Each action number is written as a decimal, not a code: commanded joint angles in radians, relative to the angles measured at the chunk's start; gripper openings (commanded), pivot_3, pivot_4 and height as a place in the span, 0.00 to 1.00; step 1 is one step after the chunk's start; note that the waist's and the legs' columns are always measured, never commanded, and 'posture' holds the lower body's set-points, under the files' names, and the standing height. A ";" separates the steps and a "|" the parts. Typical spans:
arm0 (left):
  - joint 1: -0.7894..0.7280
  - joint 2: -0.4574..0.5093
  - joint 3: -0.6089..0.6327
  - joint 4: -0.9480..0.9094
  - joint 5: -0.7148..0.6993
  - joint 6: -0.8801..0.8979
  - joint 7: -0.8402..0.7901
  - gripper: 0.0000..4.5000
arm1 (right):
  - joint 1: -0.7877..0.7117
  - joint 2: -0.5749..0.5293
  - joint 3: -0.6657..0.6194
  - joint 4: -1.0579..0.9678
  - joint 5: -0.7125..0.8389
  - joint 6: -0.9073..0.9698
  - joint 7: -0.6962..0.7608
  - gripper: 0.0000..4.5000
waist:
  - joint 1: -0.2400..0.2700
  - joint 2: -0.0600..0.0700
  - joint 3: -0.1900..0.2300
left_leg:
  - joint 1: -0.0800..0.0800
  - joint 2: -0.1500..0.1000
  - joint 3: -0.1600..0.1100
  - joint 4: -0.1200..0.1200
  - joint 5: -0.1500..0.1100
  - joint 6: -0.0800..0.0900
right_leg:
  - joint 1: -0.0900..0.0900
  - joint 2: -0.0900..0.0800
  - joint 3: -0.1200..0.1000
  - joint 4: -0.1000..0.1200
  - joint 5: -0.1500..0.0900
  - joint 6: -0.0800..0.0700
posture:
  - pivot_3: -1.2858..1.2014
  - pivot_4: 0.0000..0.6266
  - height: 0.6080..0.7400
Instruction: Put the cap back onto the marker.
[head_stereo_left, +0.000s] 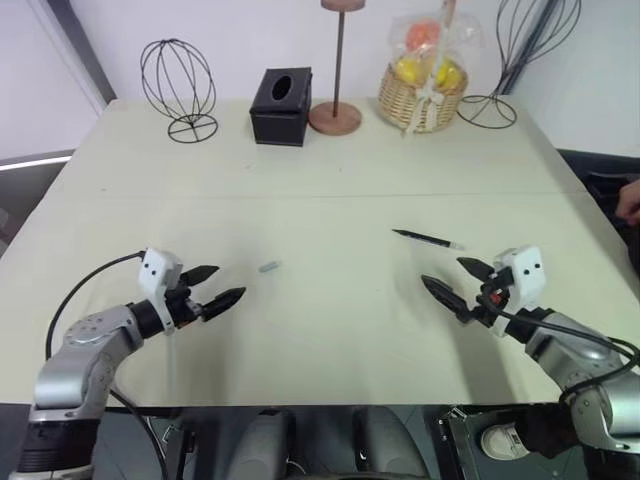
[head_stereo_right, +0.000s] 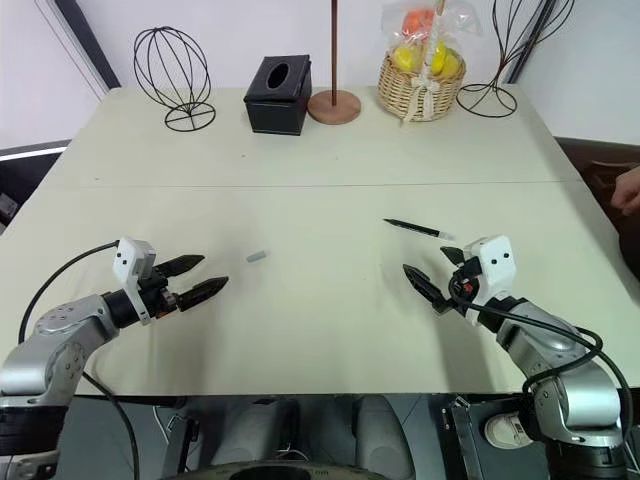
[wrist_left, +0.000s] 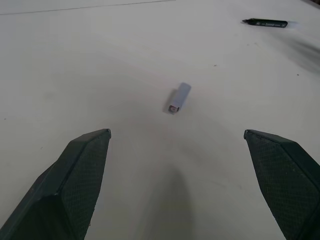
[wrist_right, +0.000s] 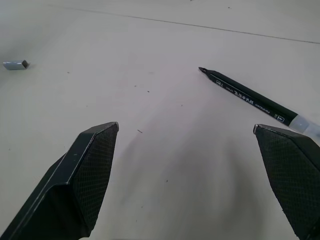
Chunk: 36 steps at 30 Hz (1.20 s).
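Cap (head_stereo_left: 268, 267) seen lying flat on table (head_stereo_left: 330, 160), uncapped from marker (head_stereo_left: 428, 239), well apart from it. Cap just ahead of left gripper (head_stereo_left: 219, 285), untouched. Marker lying near right gripper (head_stereo_left: 457, 280), pointed tip turned toward cap side, pale end nearest gripper. Both grippers held low over table, fingers spread wide, nothing grasped.

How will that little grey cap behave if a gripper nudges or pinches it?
The cap looks tiny and probably very light, so it may skid on the smooth table. Lying on its side, it could roll. Small against the fingers, it might slip out.
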 joint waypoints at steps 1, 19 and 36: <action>0.011 0.014 0.014 -0.039 -0.005 -0.014 -0.005 0.99 | -0.019 -0.010 -0.002 -0.041 0.009 0.002 -0.005 1.00 | 0.000 0.000 0.000 | 0.000 0.000 0.000 0.000 0.000 0.000 | 0.000 0.000 0.000 0.000 0.000 0.000 | 0.52 0.24 1.00; 0.017 0.018 0.012 -0.044 -0.014 -0.015 -0.019 0.99 | -0.047 -0.024 0.009 0.016 -0.013 -0.034 0.034 1.00 | 0.000 0.000 0.000 | 0.000 0.000 0.000 0.000 0.000 0.000 | 0.000 0.000 0.000 0.000 0.000 0.000 | 0.52 0.24 1.00; -0.016 0.050 -0.009 -0.048 -0.012 -0.009 -0.062 0.99 | -0.082 -0.092 0.005 0.236 -0.128 -0.221 0.138 1.00 | 0.000 0.000 0.000 | 0.000 0.000 0.000 0.000 0.000 0.000 | 0.000 0.000 0.000 -0.001 0.000 -0.001 | 0.52 0.24 1.00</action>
